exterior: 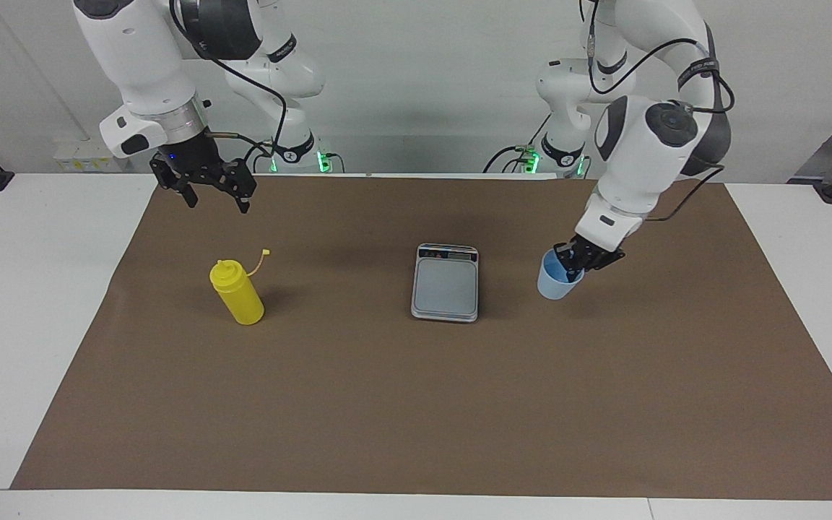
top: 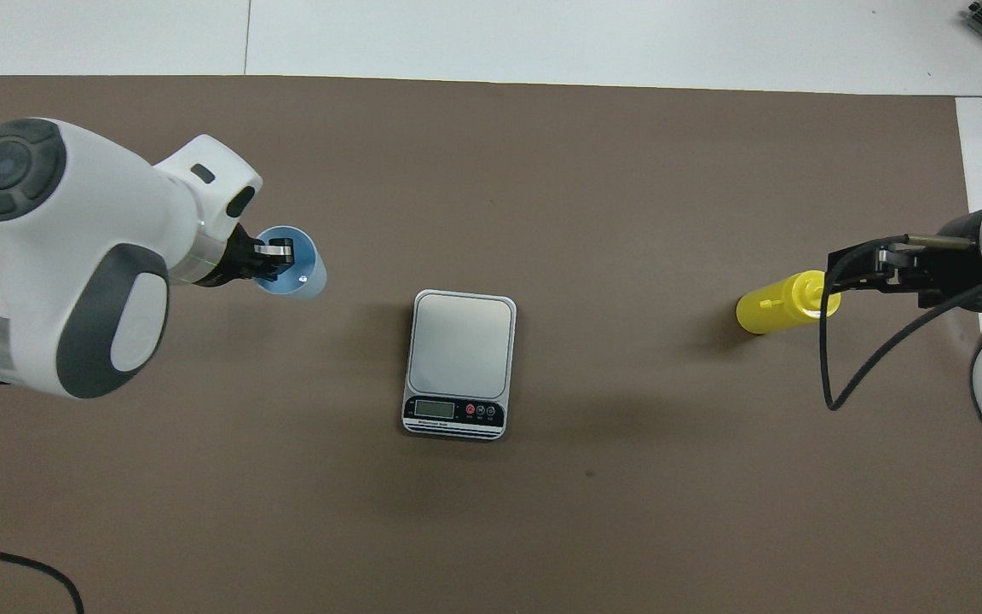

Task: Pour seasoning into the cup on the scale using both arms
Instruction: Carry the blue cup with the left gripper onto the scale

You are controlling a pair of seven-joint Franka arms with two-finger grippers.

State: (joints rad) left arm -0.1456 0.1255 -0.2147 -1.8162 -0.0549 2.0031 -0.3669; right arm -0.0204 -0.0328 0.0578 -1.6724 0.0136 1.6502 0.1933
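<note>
The left arm bends down from its base, its wrist tilted, and its pincer (exterior: 573,264) is clamped tight around a held rim, raised in the air. The right arm waits, its pincer (exterior: 215,201) pointing downward with fingers spread wide, holding nothing.

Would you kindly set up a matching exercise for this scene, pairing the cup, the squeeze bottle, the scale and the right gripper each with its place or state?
Things:
1. cup
2. squeeze bottle
3. scale
4. right gripper

Places or states:
A. lies flat mid-mat, nothing on it
B. open, raised over the mat
C. gripped at its rim by the left gripper, lifted beside the scale
D. stands upright on the mat, cap off on its tether

Pairs: 1-C, 2-D, 3-A, 4-B
</note>
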